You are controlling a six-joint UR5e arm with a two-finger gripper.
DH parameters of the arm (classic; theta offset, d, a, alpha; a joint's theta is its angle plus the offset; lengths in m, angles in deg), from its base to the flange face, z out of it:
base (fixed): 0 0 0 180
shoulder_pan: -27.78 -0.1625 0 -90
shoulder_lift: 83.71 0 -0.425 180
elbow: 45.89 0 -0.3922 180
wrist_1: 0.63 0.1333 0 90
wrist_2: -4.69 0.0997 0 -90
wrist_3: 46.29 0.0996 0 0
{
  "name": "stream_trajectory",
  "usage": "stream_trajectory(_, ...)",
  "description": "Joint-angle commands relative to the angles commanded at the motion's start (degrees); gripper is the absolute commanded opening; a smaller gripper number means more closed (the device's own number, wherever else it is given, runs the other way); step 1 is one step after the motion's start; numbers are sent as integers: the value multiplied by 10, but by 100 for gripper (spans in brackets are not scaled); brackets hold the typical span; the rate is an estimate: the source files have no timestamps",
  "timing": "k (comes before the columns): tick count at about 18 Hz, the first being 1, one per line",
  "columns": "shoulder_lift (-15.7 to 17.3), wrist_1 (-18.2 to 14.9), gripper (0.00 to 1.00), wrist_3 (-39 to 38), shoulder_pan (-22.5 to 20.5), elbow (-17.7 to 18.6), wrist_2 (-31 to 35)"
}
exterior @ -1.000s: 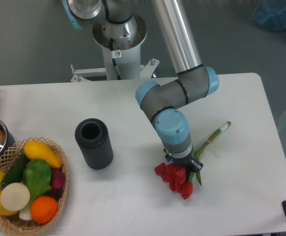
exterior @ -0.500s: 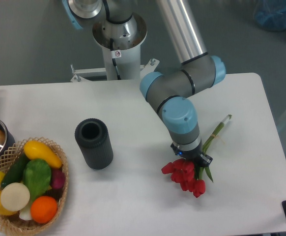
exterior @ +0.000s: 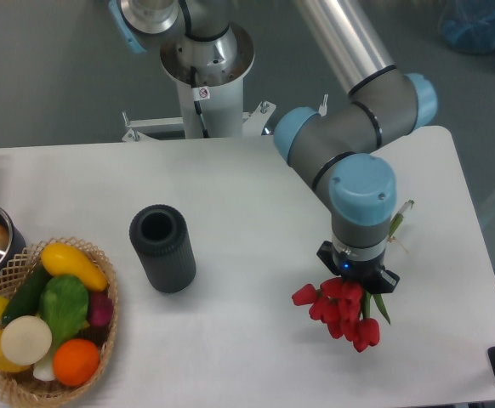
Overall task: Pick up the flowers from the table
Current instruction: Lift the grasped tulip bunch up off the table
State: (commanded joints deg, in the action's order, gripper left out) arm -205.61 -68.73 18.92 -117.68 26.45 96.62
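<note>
Grey-and-blue robot arm's black two-finger gripper (exterior: 356, 279) points down over right part of large white rounded-corner table (exterior: 230, 183), clamped on small bunch of red tulip buds with green leaves and thin stems (exterior: 343, 312). Buds fan out directly below jaws; stem end pokes out behind wrist. Ribbed black cylinder (exterior: 162, 247), wicker vegetable basket (exterior: 48, 319) well left.

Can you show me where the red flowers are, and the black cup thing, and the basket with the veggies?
flowers (exterior: 341, 313): fixed camera view, on the red buds.
black cup (exterior: 169, 259): fixed camera view, on its ribbed side.
basket (exterior: 103, 255): fixed camera view, on the woven rim.
</note>
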Motion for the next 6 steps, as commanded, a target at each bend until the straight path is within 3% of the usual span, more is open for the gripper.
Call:
stream_trajectory(1, -1, -14, 7, 0, 0, -11, 1)
stream_trajectory(6, 1, -19, 7, 0, 0, -6, 4)
